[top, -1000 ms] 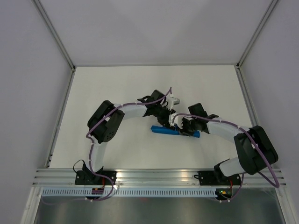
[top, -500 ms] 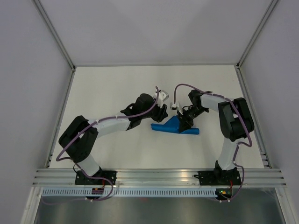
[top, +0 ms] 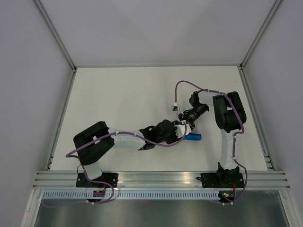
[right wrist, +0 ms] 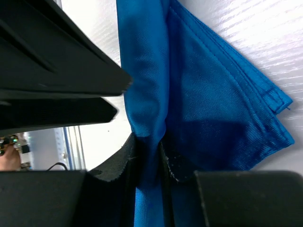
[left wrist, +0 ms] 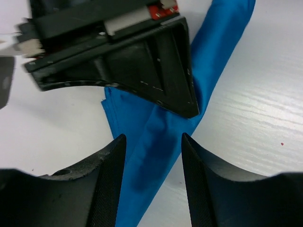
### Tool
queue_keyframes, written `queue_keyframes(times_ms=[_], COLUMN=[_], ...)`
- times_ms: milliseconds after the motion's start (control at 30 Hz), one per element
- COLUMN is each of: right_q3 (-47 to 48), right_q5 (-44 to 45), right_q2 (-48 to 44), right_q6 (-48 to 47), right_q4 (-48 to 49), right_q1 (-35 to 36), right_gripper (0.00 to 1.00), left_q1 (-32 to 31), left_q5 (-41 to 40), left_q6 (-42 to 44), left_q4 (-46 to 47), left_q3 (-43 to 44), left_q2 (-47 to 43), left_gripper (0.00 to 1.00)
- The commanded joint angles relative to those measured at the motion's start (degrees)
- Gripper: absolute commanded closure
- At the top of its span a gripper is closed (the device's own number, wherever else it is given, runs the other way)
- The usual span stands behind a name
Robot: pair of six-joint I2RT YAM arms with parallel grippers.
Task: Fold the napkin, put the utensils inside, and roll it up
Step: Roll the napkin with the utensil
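Observation:
The napkin is a bright blue cloth gathered into a long folded band on the white table. My right gripper is shut on a rolled fold of the napkin, with loose folded layers spreading to its right. My left gripper hangs open just above the band, one finger on each side, touching nothing. Seen from above, the two grippers meet over the cloth: left gripper, right gripper. Only the napkin's right end shows there. The utensils are hidden.
The right gripper's black body fills the top of the left wrist view, close to my left fingers. The left gripper's dark body crowds the right wrist view. Aluminium rails run along the near table edge, and white walls enclose the table.
My left gripper has turned above the napkin and its jaws have opened wider. The right gripper has turned almost on the spot, still gripping the cloth, which bunched up.

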Motion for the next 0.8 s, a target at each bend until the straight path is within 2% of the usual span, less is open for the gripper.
queue_keyframes(times_ms=[0, 433, 533, 567, 700, 767], right_q3=[0.20, 4.06, 5.29, 5.47, 6.52, 7.40], right_q5=[8.41, 7.71, 7.62, 7.62, 7.45, 7.27], right_q2=[4.79, 8.13, 8.84, 9.01, 9.28, 9.02], right_q6=[-4.20, -4.38, -4.55, -4.64, -4.82, -5.08], right_q4=[3.92, 1.02, 0.23, -0.12, -1.09, -1.97], right_q1=[-0.18, -0.44, -0.44, -0.53, -0.62, -0.79], right_gripper=[0.85, 0.85, 0.86, 0.85, 0.83, 0.74], left_q1=[-1.85, -3.88, -3.88, -3.88, -3.79, -3.79], left_q5=[-1.76, -3.51, -2.99, -2.38, 0.08, 1.93], left_q6=[7.42, 12.52, 12.61, 12.70, 11.82, 11.12], left_q4=[0.88, 2.55, 1.50, 0.97, -2.36, -3.33], left_q3=[2.39, 1.68, 1.77, 1.86, 2.13, 2.39], left_q2=[2.78, 8.84, 9.90, 10.16, 11.40, 11.66], left_gripper=[0.44, 0.44, 0.52, 0.61, 0.75, 0.81])
